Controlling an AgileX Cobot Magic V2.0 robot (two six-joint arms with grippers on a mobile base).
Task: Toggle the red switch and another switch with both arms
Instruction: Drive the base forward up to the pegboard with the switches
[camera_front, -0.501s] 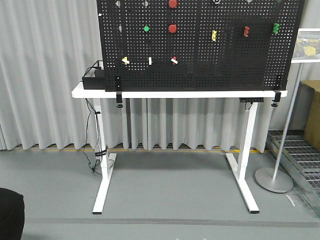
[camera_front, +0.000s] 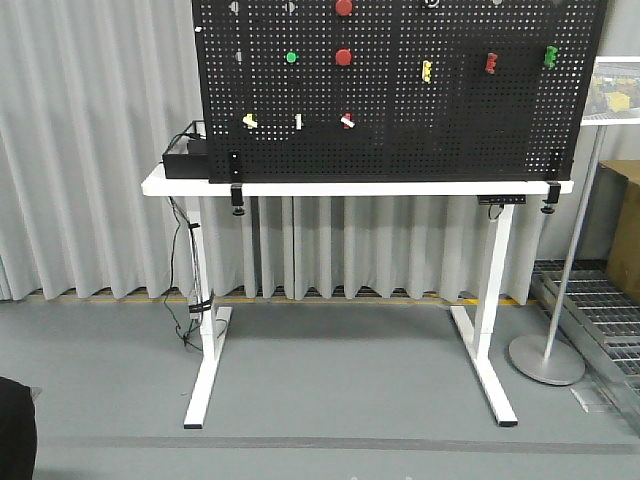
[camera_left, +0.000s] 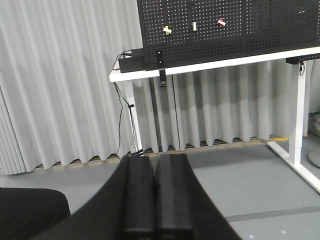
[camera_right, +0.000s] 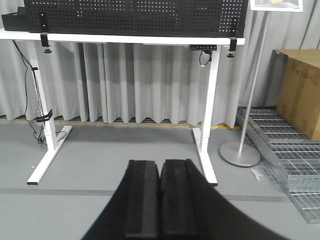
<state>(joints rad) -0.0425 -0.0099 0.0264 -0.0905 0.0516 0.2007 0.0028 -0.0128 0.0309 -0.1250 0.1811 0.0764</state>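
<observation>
The red switch (camera_front: 347, 121) is a tiny white-levered toggle low on the black pegboard (camera_front: 450, 130); it also shows in the left wrist view as the red switch (camera_left: 220, 22). Another switch (camera_front: 250, 121), with a yellowish base, sits to its left and shows as another switch (camera_left: 166, 30). My left gripper (camera_left: 153, 159) is shut and empty, far back from the board over the floor. My right gripper (camera_right: 160, 162) is also shut and empty, facing the table's underside. In its view the switches are out of frame.
The pegboard stands on a white table (camera_front: 160, 185) with a black box (camera_front: 186, 160) at its left end. A third toggle (camera_front: 298, 121), round buttons (camera_front: 343, 57) and coloured clips (camera_front: 491, 63) are on the board. A sign stand (camera_front: 546, 360), metal grating (camera_right: 295, 165) and cardboard box (camera_right: 300, 90) stand to the right.
The whole scene has shifted a few pixels up and left in the front view. The black shape at the bottom left corner shows less.
</observation>
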